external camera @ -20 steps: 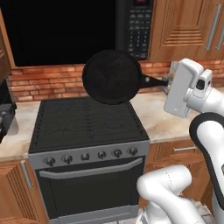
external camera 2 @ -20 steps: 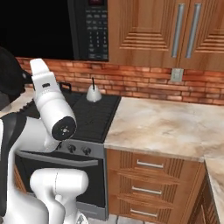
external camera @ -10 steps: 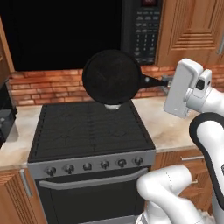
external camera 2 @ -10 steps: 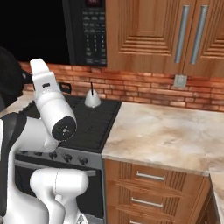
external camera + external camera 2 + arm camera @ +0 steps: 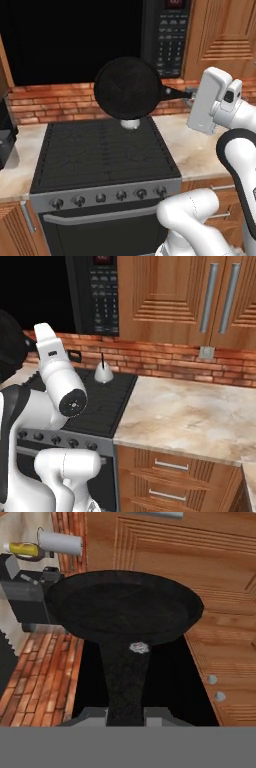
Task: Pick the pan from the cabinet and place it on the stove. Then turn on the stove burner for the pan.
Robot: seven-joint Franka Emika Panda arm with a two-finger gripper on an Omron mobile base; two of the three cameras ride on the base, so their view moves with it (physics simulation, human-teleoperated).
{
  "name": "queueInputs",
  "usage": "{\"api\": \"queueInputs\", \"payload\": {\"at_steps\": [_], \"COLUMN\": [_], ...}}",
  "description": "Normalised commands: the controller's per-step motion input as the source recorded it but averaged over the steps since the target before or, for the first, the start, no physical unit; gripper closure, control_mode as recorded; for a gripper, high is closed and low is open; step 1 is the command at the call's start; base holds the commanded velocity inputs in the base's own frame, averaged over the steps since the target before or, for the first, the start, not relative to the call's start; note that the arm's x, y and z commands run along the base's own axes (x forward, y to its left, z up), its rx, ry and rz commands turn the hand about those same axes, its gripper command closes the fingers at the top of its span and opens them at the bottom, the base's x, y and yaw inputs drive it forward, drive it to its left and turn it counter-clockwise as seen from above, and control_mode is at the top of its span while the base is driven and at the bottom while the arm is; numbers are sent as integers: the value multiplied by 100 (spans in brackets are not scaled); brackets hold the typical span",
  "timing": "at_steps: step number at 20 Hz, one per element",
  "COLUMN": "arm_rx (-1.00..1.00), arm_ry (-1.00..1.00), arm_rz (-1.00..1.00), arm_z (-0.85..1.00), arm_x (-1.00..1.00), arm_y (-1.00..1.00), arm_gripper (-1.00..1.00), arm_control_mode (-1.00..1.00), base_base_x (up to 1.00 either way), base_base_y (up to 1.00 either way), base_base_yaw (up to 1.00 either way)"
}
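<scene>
In the left base view, you are holding the pan in the air above the back of the stove, tipped on edge so its round black face is turned toward the camera. Its thin handle is running sideways to the right into the gripper. A white kettle is peeking out just below the pan.

In the right base view, the kettle is sitting on the grated cooktop beside the marbled table.

In the hand view, the fingers are closed narrowly on the pan's handle, with the shallow bowl pointing away from them.
</scene>
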Motion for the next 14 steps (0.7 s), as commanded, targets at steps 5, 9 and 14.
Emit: {"api": "queueInputs", "payload": {"at_steps": [5, 9, 14], "arm_rx": [0, 0, 0], "arm_ry": [0, 0, 0], "arm_rz": [0, 0, 0], "arm_z": [0, 0, 0], "arm_x": [0, 0, 0], "arm_y": [0, 0, 0], "arm_gripper": [100, 100, 100], "arm_control_mode": [100, 100, 100], "base_base_x": [37, 37, 30], "base_base_y": [0, 0, 0], "base_base_yaw": [0, 0, 0]}}
